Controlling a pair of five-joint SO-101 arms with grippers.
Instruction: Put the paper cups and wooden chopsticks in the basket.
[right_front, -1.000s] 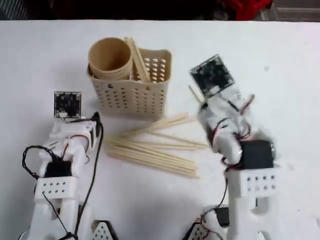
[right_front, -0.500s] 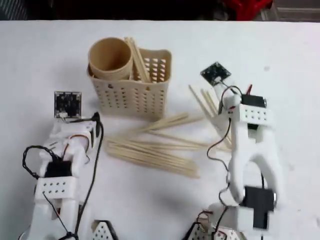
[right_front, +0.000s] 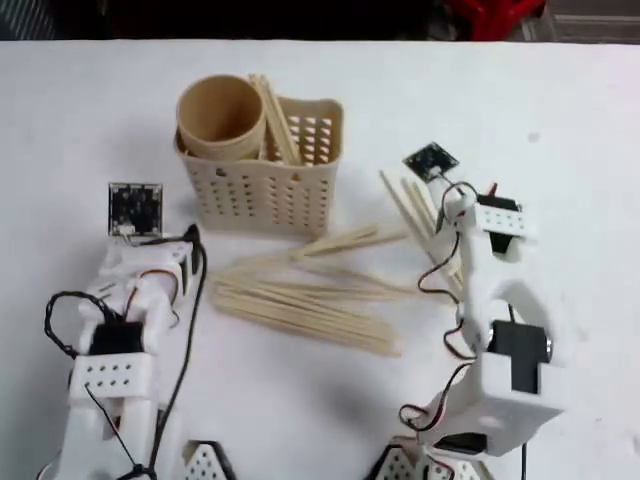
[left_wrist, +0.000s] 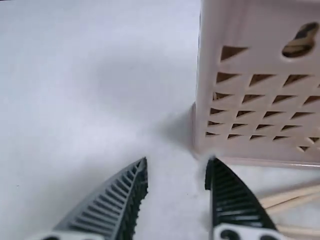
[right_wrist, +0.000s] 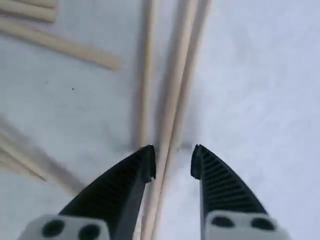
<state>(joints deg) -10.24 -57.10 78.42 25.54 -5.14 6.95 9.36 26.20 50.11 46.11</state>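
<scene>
The right arm has just swung out of its folded-back pose and dropped its wrist low over the table (right_front: 560, 100), so the right gripper (right_wrist: 172, 162) now sits right on top of the stray chopsticks (right_front: 410, 205) lying just off the basket's right side. Its jaws are parted only a little and straddle two of those sticks, with nothing pinched yet. To me that looks like the start of a pick: it is lined up and would need to close before anything can be lifted.

The left arm hasn't budged in that time. The left gripper (left_wrist: 176, 175) hangs open and empty, low to the table near the basket's front left corner.

The basket (right_front: 262, 185) stands toward the table's far edge, left of centre. A paper cup (right_front: 220, 118) is already in its left end, and a few standing chopsticks (right_front: 275, 120) lean beside the cup, tips poking above the far rim. Most of the work is still out on the table, though.

The big pile of chopsticks (right_front: 310, 300) lies flat mid-table between the two arms, its length running roughly parallel to the near edge. The stray chopsticks lie on a diagonal, from far-left to near-right. Seen from the wrist, they run straight away between the jaws, so a squeeze would bite across their width
</scene>
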